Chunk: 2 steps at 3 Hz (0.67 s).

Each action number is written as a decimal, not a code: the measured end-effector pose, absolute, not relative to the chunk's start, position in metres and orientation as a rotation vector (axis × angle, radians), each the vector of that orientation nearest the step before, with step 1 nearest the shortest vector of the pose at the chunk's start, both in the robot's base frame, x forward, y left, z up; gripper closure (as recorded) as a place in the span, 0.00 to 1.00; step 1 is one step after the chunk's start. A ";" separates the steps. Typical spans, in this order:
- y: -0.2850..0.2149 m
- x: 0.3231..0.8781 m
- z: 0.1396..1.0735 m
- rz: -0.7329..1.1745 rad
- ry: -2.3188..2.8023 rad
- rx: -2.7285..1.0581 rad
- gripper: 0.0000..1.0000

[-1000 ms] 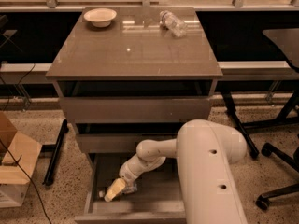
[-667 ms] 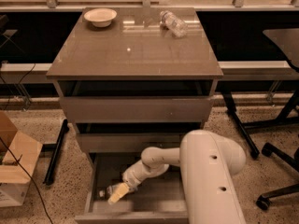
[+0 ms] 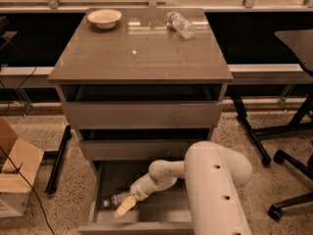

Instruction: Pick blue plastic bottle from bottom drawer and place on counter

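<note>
Camera view looks down on a three-drawer cabinet with the bottom drawer [image 3: 159, 208] pulled open at 6 o'clock in the frame. The white arm [image 3: 215, 190] reaches in from 4 o'clock, and its claw [image 3: 123, 206] is low over the drawer floor, in the left half of the drawer. The blue plastic bottle [image 3: 112, 199] lies on its side on that floor, at about 10 o'clock from the claw's pale tip. It is touching the tip or just beside it. It shows only as a small dim shape, and its cap and label cannot be made out. Whether the claw is open or closed cannot be told, but it is not gripping the bottle.

The front of the middle drawer [image 3: 142, 150] hangs over the back of the open drawer at 12 o'clock from the claw. The arm's thick upper body covers the drawer's right part.

Up on the counter [image 3: 137, 58], a pale bowl [image 3: 104, 17] sits at the 11 o'clock corner. A clear ribbed bottle [image 3: 181, 24] lies on its side toward 1 o'clock, well apart from the bowl.

On the speckled floor, a cardboard box [image 3: 14, 177] stands at 8 o'clock. Black chair legs with castors [image 3: 288, 180] stand at 4 o'clock.
</note>
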State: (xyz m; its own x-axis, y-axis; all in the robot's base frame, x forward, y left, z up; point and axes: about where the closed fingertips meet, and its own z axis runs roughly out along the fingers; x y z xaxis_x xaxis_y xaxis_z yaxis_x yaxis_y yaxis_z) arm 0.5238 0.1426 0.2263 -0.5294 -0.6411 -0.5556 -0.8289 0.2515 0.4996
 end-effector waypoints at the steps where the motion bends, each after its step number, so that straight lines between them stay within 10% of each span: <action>1: 0.139 0.530 0.208 1.094 2.289 -1.310 0.00; 2: 0.134 0.542 0.196 1.025 2.279 -1.267 0.00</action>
